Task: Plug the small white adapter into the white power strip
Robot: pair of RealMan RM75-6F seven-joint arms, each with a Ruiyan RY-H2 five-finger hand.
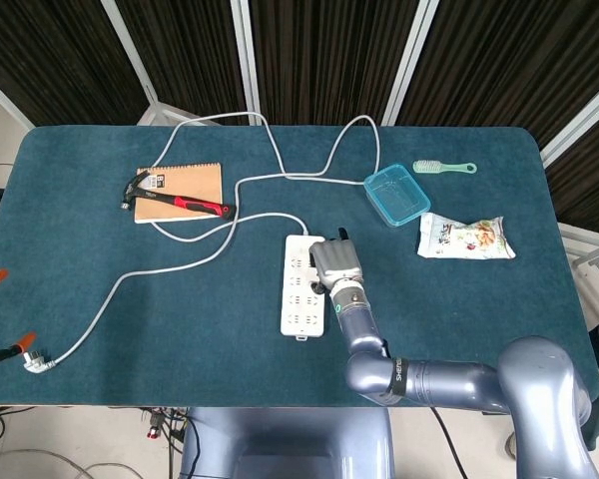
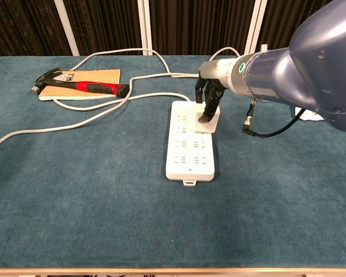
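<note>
The table (image 1: 100, 299) is covered in blue cloth. The power strip (image 2: 187, 151) lies near its centre, cord leaving toward twelve o'clock. The right hand (image 2: 208, 99) is held over the strip's upper right sockets, fingers clamped on the adapter (image 2: 211, 120), which is resting against the strip's top face. The prongs should be squared with the socket, then pressed straight down. The left hand is seen at the left edge.

Your right hand (image 2: 208, 101) points down with its dark fingers (image 2: 206, 113) together; your right arm reaches forward.
</note>
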